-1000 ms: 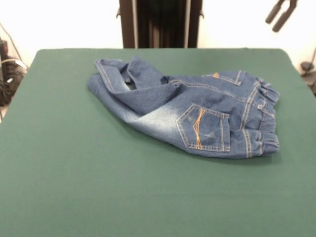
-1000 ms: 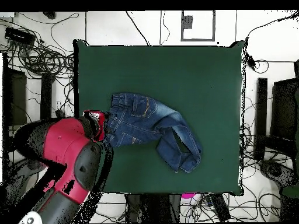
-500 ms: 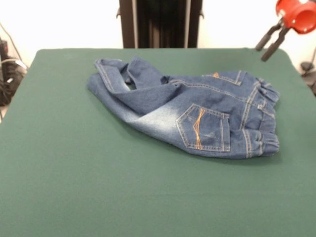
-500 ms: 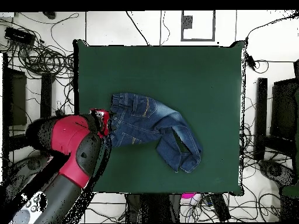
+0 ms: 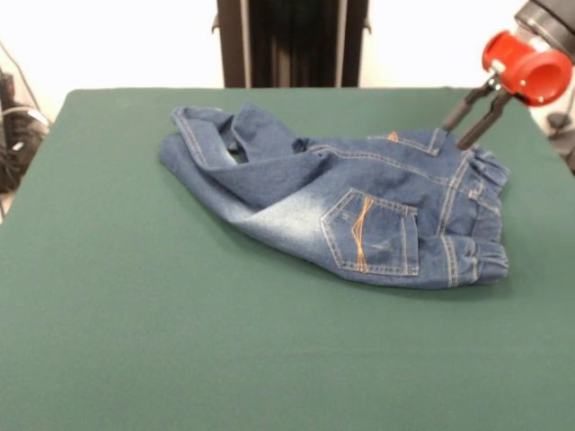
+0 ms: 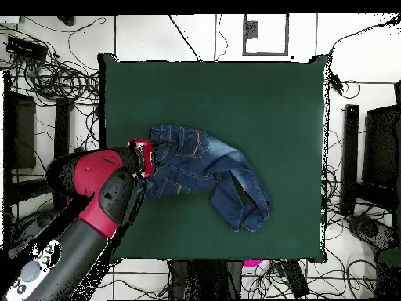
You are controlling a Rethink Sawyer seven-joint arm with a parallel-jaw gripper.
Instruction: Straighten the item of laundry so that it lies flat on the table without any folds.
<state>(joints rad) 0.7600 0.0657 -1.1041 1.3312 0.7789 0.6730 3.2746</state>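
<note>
The blue denim jeans (image 5: 359,211) lie crumpled on the dark green table (image 5: 180,341), right of centre in the front view. The elastic waistband is at the right, an orange-stitched back pocket faces up, and the legs are folded over each other towards the left. My gripper (image 5: 455,136) hangs open and empty well above the waistband's middle, below a red wrist. In the overhead view the jeans (image 6: 205,172) lie left of the table's (image 6: 235,94) middle. There the red arm covers the gripper (image 6: 149,159) at the waistband end.
The robot's dark pedestal (image 5: 292,40) stands at the table's far edge. Cables lie at the left edge of the front view (image 5: 13,126) and all round the table in the overhead view (image 6: 55,74). Green cloth surrounds the jeans on every side.
The arm has come down and in from the table's edge towards the waistband. The gripper now hangs well above the middle of the jeans' waistband. The jeans have not moved.
</note>
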